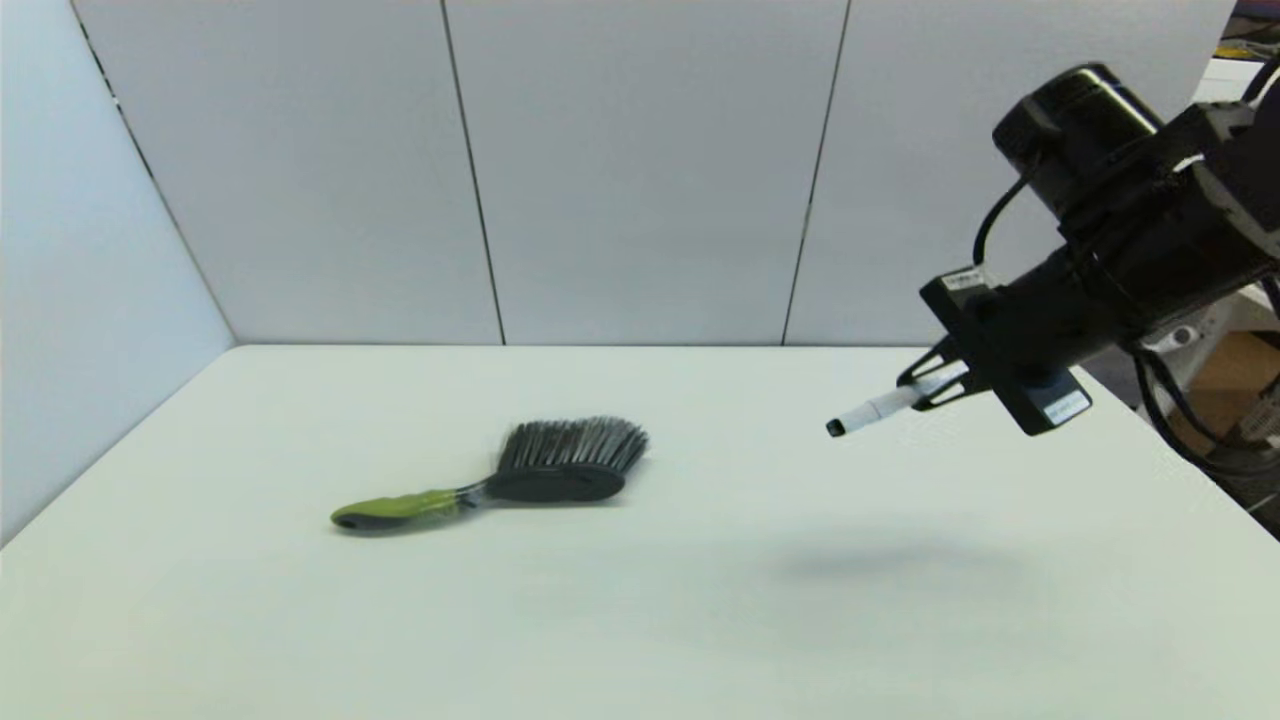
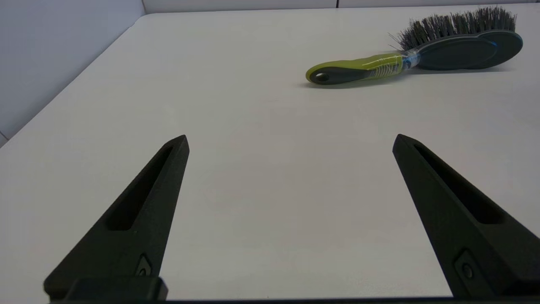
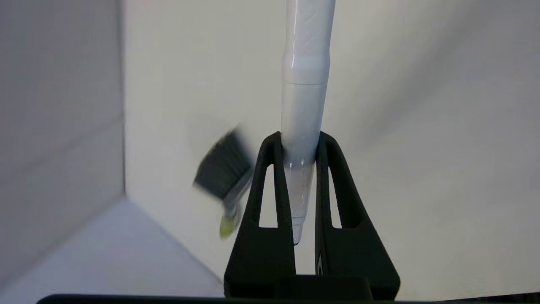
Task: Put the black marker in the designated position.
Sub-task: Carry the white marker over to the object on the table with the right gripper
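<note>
My right gripper clamps the slim white-barrelled black marker, lifted above the white table's far right. Pickup is done; placing remains. My left gripper waits open, nearer.

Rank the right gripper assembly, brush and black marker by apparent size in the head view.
1. right gripper assembly, nearest the camera, so its lead is unsure
2. brush
3. black marker, part hidden between the fingers
</note>
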### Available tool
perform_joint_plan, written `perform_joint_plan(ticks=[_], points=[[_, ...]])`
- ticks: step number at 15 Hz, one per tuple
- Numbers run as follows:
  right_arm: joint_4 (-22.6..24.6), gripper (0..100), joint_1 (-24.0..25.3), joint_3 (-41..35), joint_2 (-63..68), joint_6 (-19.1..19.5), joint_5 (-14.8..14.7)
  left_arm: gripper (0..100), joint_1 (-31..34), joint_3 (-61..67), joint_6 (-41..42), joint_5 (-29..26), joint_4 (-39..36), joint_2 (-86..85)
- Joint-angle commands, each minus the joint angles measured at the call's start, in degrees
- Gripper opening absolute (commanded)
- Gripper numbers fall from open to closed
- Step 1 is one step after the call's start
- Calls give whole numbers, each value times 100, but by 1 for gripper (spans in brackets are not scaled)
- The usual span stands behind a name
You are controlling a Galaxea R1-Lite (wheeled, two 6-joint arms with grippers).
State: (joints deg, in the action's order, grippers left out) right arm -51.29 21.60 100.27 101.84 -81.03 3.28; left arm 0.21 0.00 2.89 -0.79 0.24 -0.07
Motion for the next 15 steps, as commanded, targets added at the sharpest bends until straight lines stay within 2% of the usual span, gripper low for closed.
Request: perform_joint_plan(ticks=[1,2,4,5,7,10,15], points=[[110,0,881,1250,547,334,-179,100,6,0,1,0,2,7],[356,0,1092,1232,679,553,-372,100,6,0,1,0,2,7],[488,0,1496,1223,1013,878,-759,100,-3,0,1,0,2,7],[506,0,1584,1232,1128,1037,-934,100,-3,0,1,0,2,7],[787,0,1654,1223,1356,1590,-1172,100,6,0,1,0,2,7],[1595,0,1681,1223,1787,2267,-1629,100,-3,0,1,0,2,7],[2272,0,1689,1223,2217,2337,-1725,100,-3,0,1,0,2,7]])
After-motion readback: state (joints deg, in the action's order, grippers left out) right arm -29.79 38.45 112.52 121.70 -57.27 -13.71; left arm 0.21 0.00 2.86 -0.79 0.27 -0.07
